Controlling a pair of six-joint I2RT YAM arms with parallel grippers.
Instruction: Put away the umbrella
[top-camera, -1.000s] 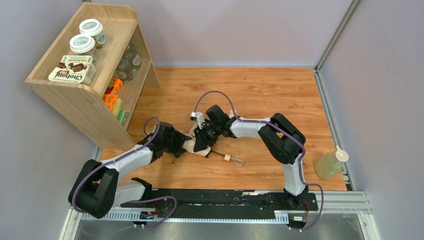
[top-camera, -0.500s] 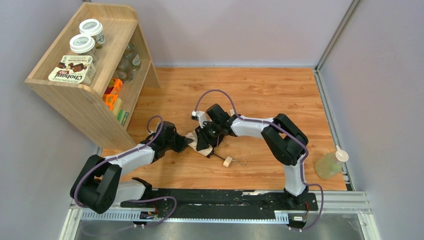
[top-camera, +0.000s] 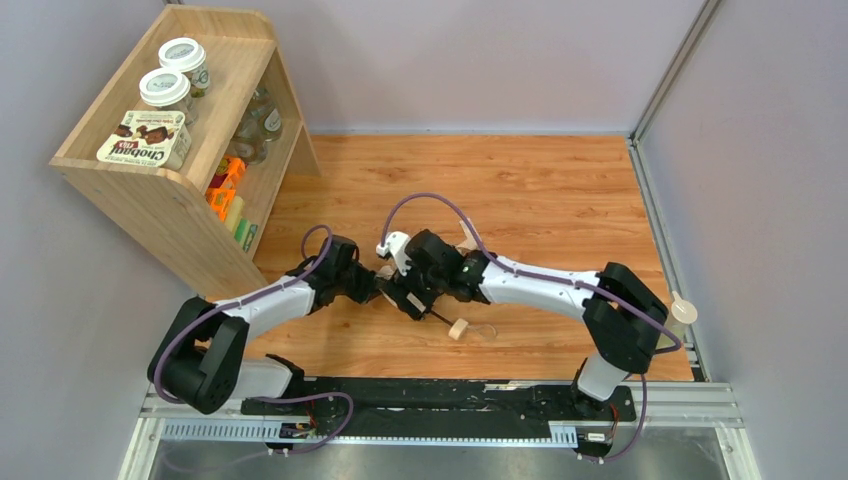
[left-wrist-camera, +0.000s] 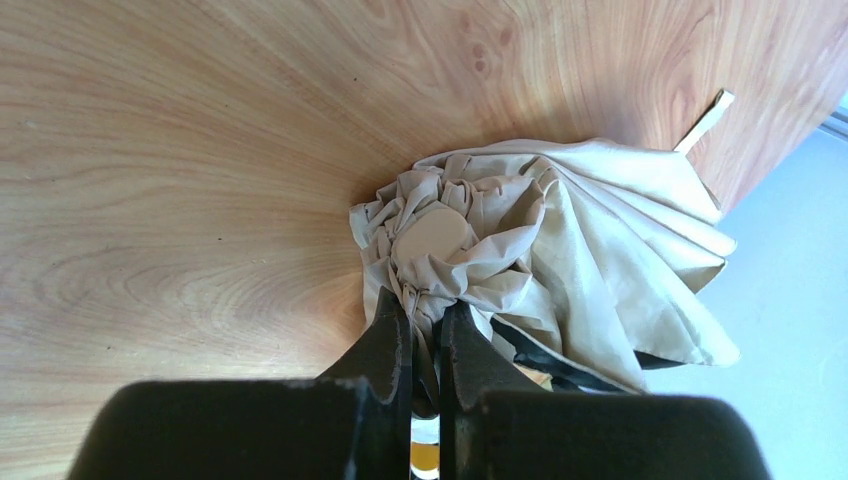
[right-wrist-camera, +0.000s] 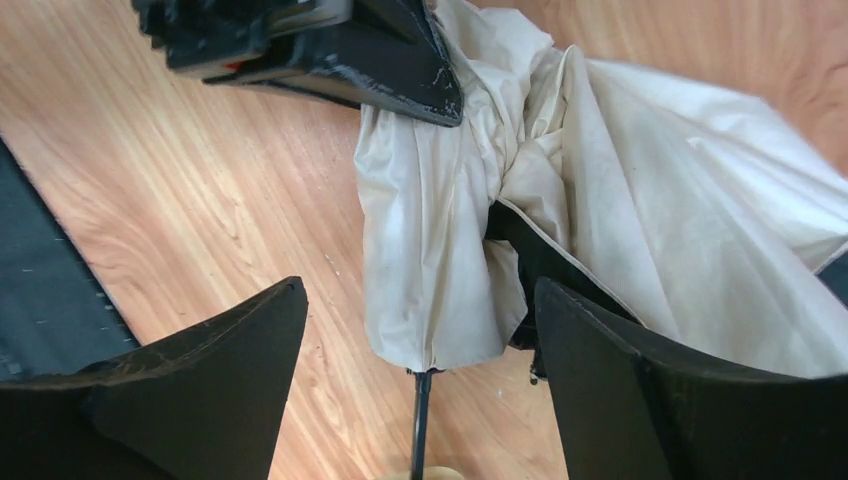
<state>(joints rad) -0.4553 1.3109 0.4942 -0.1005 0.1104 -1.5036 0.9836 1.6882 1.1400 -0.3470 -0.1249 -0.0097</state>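
From high behind, you look down on the whole bench (top-camera: 520, 180); both wrist cameras sit close above it, sharing the crumpled umbrella (left-wrist-camera: 560, 250).

The umbrella (left-wrist-camera: 560, 250) lies on its side on the wooden table, a little left of the middle. It is folded down but not wrapped. Its pale beige canopy (right-wrist-camera: 640, 190) is loose and crumpled, bunched tight at the left end and flaring in soft pleats towards the right. A narrow fabric strap (left-wrist-camera: 705, 118) sticks out from the folds. The thin black shaft (right-wrist-camera: 420, 410) runs out to the near right and ends in a small cream handle (top-camera: 458, 328), with a thin cord loop (top-camera: 484, 330) lying flat just right of it.
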